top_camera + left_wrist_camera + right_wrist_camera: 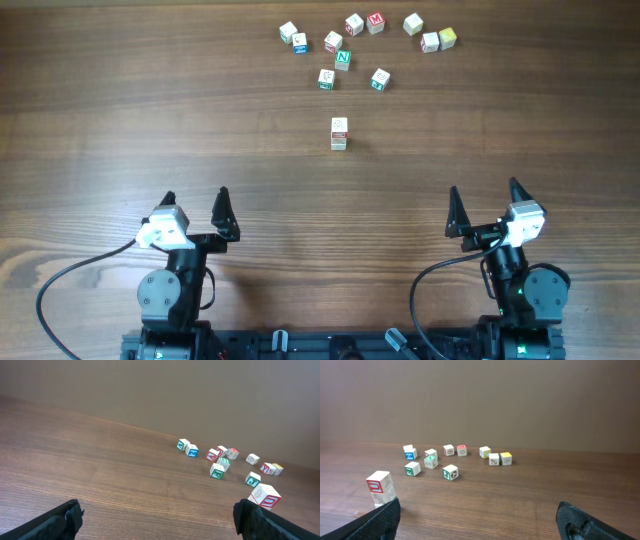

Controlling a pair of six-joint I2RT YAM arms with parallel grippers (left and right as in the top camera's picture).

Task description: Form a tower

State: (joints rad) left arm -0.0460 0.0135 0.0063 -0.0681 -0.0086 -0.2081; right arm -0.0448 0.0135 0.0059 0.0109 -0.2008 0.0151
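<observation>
The tower (339, 133) is three little wooden letter cubes, stacked square one on another, standing alone on the brown grainy table (120, 90), probably so there is room to add more. The loose cubes (345, 50) lie in a bunch past the tower, away from the arms. The left end effector (195, 195) and right end effector (484, 188) sit well back from the tower, pointy black fingers wide apart, holding nothing.

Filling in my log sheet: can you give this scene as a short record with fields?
tower: three cubes stacked, standing alone mid-table
loose cubes: about eleven, scattered beyond the tower
left gripper: open, empty, well short of the tower
right gripper: open, empty, well short of the tower
table: wood grain
</observation>
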